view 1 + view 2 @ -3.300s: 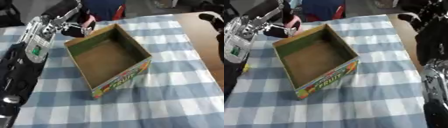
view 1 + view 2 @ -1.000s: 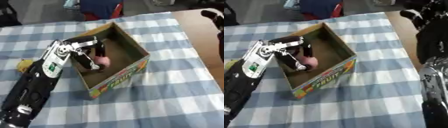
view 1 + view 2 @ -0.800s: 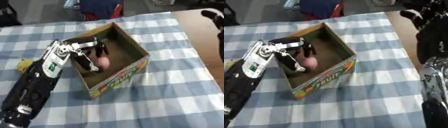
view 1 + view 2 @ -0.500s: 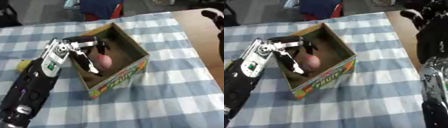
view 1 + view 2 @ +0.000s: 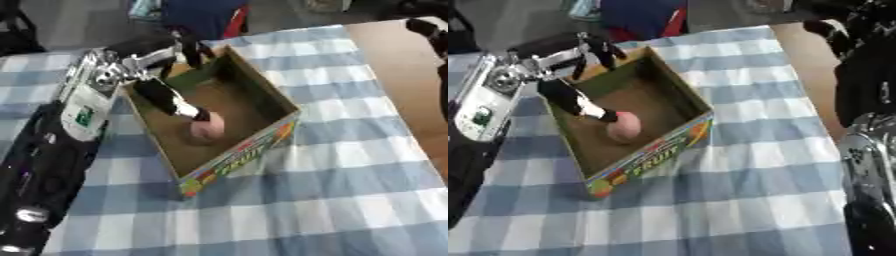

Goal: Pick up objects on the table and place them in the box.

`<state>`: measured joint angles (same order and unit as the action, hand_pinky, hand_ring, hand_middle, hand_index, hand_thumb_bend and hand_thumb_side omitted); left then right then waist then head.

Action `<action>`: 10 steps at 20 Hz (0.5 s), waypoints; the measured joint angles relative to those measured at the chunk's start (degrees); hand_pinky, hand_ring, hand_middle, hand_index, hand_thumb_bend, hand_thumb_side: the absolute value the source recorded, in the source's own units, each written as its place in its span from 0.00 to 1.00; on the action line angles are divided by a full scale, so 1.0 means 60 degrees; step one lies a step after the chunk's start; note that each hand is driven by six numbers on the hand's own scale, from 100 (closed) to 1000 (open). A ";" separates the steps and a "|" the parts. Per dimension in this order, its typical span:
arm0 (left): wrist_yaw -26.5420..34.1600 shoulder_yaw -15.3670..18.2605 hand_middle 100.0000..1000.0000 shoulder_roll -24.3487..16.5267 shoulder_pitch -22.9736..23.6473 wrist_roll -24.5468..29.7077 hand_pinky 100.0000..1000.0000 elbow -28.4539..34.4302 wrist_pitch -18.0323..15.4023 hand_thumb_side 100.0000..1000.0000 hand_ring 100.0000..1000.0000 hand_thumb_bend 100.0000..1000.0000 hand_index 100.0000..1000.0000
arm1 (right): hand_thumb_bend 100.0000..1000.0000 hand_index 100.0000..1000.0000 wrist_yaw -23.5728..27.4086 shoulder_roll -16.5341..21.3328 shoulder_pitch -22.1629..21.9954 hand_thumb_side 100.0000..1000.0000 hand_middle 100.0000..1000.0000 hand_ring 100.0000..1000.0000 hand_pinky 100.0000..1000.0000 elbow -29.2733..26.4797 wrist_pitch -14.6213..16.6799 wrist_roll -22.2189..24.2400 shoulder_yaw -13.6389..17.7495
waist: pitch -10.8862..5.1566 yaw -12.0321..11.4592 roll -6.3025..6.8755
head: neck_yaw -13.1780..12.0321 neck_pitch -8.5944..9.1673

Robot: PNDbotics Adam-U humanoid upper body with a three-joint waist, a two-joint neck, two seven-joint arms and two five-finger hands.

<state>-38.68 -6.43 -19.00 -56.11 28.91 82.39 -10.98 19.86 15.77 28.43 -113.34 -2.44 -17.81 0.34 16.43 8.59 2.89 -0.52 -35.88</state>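
An open cardboard box (image 5: 265,90) with a fruit print on its front wall stands askew on the checked cloth. On its brown floor lies a small pink round object (image 5: 208,127). My left hand (image 5: 144,55) hovers over the box's far left corner with its fingers spread; one black finger (image 5: 171,100) reaches down and its tip is at the pink object. The fingers are not curled round the object. My right hand (image 5: 842,25) shows as a dark shape at the upper right, off the cloth.
The blue-and-white checked cloth (image 5: 350,190) covers most of the table. A bare wooden strip (image 5: 394,65) runs along the right side. Something dark blue and red (image 5: 201,15) stands beyond the far edge. My left arm (image 5: 52,165) covers the cloth left of the box.
The pink object, held in my left hand above the box's far corner, went down into the box and now lies on its floor. The hand has opened and risen slightly.
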 measured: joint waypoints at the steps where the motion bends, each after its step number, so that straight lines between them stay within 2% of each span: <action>1: 0.0149 0.0078 0.55 -0.0133 0.0003 -0.0245 0.24 0.0180 0.0056 0.42 0.67 0.73 0.83 | 0.00 0.70 0.0001 0.0000 -0.0006 1.00 0.56 0.65 0.64 0.0000 0.0009 -0.0009 0.0000 | -0.0011 -0.0020 -0.0013 | 0.0016 -0.0030; 5: 0.0673 0.0401 0.55 -0.0882 0.0219 -0.1046 0.25 0.0655 0.0184 0.44 0.68 0.73 0.83 | 0.00 0.71 0.0010 -0.0002 -0.0035 1.00 0.56 0.65 0.64 0.0000 0.0047 -0.0045 0.0004 | -0.0129 -0.0077 -0.0060 | 0.0058 -0.0156; 6: 0.0757 0.0487 0.57 -0.1118 0.0325 -0.1191 0.25 0.0722 0.0177 0.44 0.69 0.69 0.84 | 0.00 0.71 0.0014 -0.0002 -0.0039 1.00 0.56 0.65 0.64 0.0000 0.0060 -0.0057 0.0006 | -0.0153 -0.0097 -0.0062 | 0.0073 -0.0187; 10: 0.0949 0.0879 0.58 -0.2175 0.0835 -0.1441 0.26 0.0939 0.0210 0.43 0.71 0.68 0.84 | 0.00 0.71 0.0016 -0.0001 -0.0114 1.00 0.56 0.65 0.64 -0.0001 0.0092 -0.0086 0.0063 | -0.0183 -0.0212 -0.0092 | 0.0200 -0.0249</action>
<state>-32.99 -1.16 -32.04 -51.10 20.26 88.02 -9.72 19.96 15.77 27.74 -113.35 -1.89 -18.32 0.72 15.34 7.32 2.33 0.68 -37.37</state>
